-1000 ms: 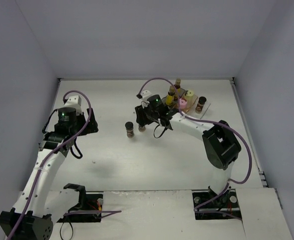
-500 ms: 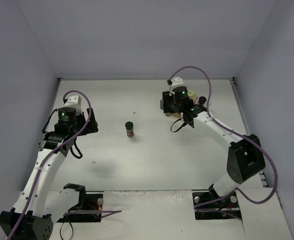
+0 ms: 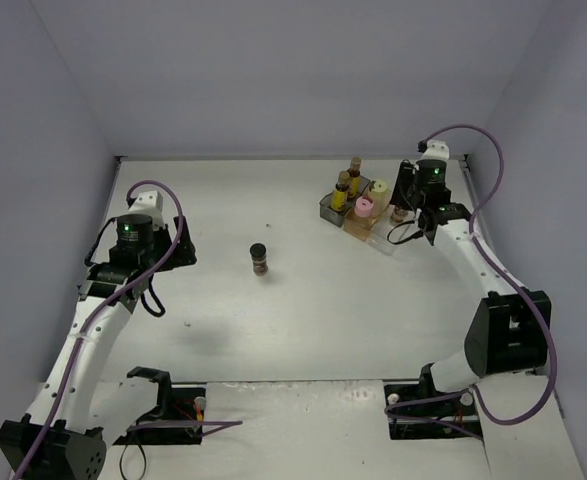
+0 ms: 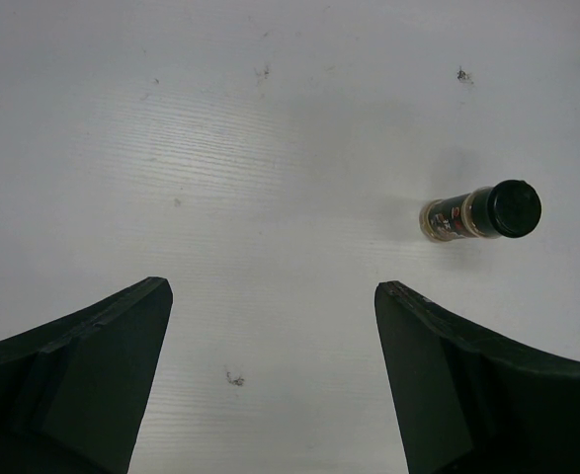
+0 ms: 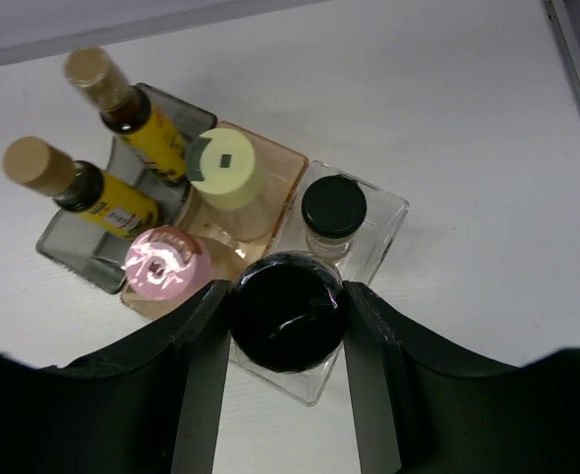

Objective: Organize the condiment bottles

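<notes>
Overhead view: even, diffuse light, moderately bright; walls (image 3: 273, 80) carry cool lavender cast. Tabletop (image 3: 303, 300) pale, no hard shadows; faint soft patch beside left arm (image 3: 98, 320).
Left wrist view: tabletop near washed out, fine horizontal banding; spice jar (image 4: 480, 212) sharp, weak blurred shadow at its upper left; left gripper (image 4: 272, 296) fingers near-black, soft-edged.
Right wrist view: crisp; white glint on black-capped jar (image 5: 288, 311), sheen on pink lid (image 5: 166, 265); right gripper (image 5: 288, 296) fingers dark, slightly out of focus.

between the black fingers (image 5: 196, 395) of the right gripper (image 5: 288, 296), a black cap (image 5: 288, 314). beyond them, a pink lid (image 5: 166, 265), a pale-yellow lid (image 5: 226, 168), 2 amber bottles (image 5: 133, 120) with yellow labels and tan corks, a grey bin (image 5: 67, 247), a peach bin (image 5: 282, 163), a clear bin (image 5: 383, 212).
</notes>
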### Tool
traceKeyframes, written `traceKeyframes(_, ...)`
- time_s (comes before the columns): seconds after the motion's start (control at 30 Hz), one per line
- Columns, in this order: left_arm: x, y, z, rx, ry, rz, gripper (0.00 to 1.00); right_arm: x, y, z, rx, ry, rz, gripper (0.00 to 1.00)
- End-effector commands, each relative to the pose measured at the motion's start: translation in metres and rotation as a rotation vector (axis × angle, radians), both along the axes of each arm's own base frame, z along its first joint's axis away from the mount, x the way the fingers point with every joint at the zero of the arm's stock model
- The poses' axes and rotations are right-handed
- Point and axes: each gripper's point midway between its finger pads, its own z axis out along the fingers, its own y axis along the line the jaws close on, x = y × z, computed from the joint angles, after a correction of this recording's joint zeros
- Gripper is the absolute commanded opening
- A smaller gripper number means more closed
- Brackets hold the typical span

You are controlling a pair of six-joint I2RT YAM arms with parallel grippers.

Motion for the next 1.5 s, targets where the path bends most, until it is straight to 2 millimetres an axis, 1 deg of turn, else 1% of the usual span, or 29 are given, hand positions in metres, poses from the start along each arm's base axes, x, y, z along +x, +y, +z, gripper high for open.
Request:
traceKeyframes(0.0, 0.009, 0.001, 0.012, -0.015, -0.044, 0.014, 0.86, 0.02, 0.003, 0.004, 0.057, -0.066, 0.009, 0.0)
traceKeyframes(0.13, 0.009, 0.001, 0.012, -0.015, -0.044, 0.014, 0.86, 0.028, 0.0, -0.015, 0.065, -0.044, -0.006, 0.0)
traceKeyframes(0.2, 0.009, 0.001, 0.012, -0.015, -0.044, 0.014, 0.85, 0.032, -0.002, -0.028, 0.073, -0.026, -0.013, 0.0)
traceKeyframes(0.3, 0.009, 0.001, 0.011, -0.015, -0.043, 0.016, 0.86, 0.034, -0.006, -0.042, 0.08, -0.01, -0.035, 0.0)
traceKeyframes(0.47, 0.009, 0.001, 0.011, -0.015, -0.043, 0.014, 0.86, 0.037, -0.017, -0.056, 0.094, -0.001, -0.068, 0.0)
traceKeyframes(0.6, 0.009, 0.001, 0.011, -0.014, -0.04, 0.014, 0.86, 0.041, -0.016, -0.062, 0.104, 0.001, -0.063, 0.01)
traceKeyframes(0.63, 0.009, 0.001, 0.011, -0.014, -0.04, 0.014, 0.85, 0.041, -0.015, -0.067, 0.111, 0.011, -0.059, 0.05)
traceKeyframes(0.7, 0.01, 0.001, 0.011, -0.014, -0.041, 0.016, 0.86, 0.043, -0.014, -0.067, 0.115, 0.011, -0.054, 0.11)
traceKeyframes(0.73, 0.009, 0.001, 0.011, -0.016, -0.041, 0.015, 0.85, 0.044, -0.014, -0.067, 0.118, 0.011, -0.054, 0.18)
traceKeyframes(0.8, 0.009, 0.001, 0.01, -0.015, -0.038, 0.015, 0.85, 0.044, -0.013, -0.069, 0.119, 0.015, -0.051, 0.25)
traceKeyframes(0.83, 0.01, 0.001, 0.01, -0.015, -0.037, 0.015, 0.86, 0.044, -0.014, -0.069, 0.116, 0.015, -0.051, 0.33)
traceKeyframes(0.93, 0.009, -0.003, 0.01, -0.03, -0.036, -0.002, 0.86, 0.043, -0.012, -0.067, 0.116, 0.015, -0.044, 0.47)
traceKeyframes(0.97, 0.009, -0.003, 0.01, -0.031, -0.037, -0.002, 0.85, 0.042, -0.012, -0.064, 0.118, 0.012, -0.043, 0.5)
traceKeyframes(1.0, 0.009, -0.003, 0.01, -0.032, -0.037, -0.004, 0.86, 0.042, -0.012, -0.063, 0.117, 0.011, -0.042, 0.55)
traceKeyframes(1.03, 0.009, -0.004, 0.01, -0.031, -0.036, -0.005, 0.86, 0.041, -0.012, -0.06, 0.117, 0.008, -0.042, 0.57)
traceKeyframes(1.1, 0.009, -0.004, 0.011, -0.032, -0.037, -0.005, 0.86, 0.039, -0.011, -0.047, 0.119, -0.01, -0.036, 0.64)
traceKeyframes(1.13, 0.009, -0.004, 0.01, -0.032, -0.037, -0.005, 0.86, 0.037, -0.01, -0.043, 0.119, -0.019, -0.032, 0.7)
traceKeyframes(1.17, 0.009, -0.003, 0.011, -0.032, -0.039, -0.004, 0.85, 0.034, -0.009, -0.031, 0.122, -0.036, -0.025, 0.71)
traceKeyframes(1.23, 0.009, -0.003, 0.011, -0.032, -0.037, -0.004, 0.86, 0.029, -0.003, -0.02, 0.114, -0.041, -0.001, 0.73)
traceKeyframes(1.27, 0.009, -0.004, 0.011, -0.032, -0.039, -0.005, 0.86, 0.025, 0.0, -0.005, 0.109, -0.067, 0.01, 0.73)
traceKeyframes(1.3, 0.009, -0.004, 0.011, -0.032, -0.039, -0.005, 0.86, 0.022, 0.005, 0.004, 0.098, -0.082, 0.029, 0.75)
traceKeyframes(1.33, 0.009, -0.003, 0.012, -0.032, -0.04, -0.004, 0.85, 0.016, 0.015, 0.021, 0.097, -0.114, 0.06, 0.77)
traceKeyframes(1.37, 0.009, -0.004, 0.011, -0.033, -0.039, -0.006, 0.85, 0.012, 0.022, 0.029, 0.091, -0.13, 0.081, 0.79)
traceKeyframes(1.4, 0.009, -0.004, 0.012, -0.033, -0.042, -0.005, 0.85, 0.006, 0.037, 0.043, 0.096, -0.159, 0.149, 0.81)
traceKeyframes(1.43, 0.009, -0.003, 0.012, -0.032, -0.04, -0.004, 0.86, 0.002, 0.048, 0.048, 0.097, -0.169, 0.196, 0.81)
traceKeyframes(1.47, 0.009, -0.003, 0.012, -0.032, -0.04, -0.004, 0.86, -0.005, 0.072, 0.052, 0.102, -0.173, 0.275, 0.82)
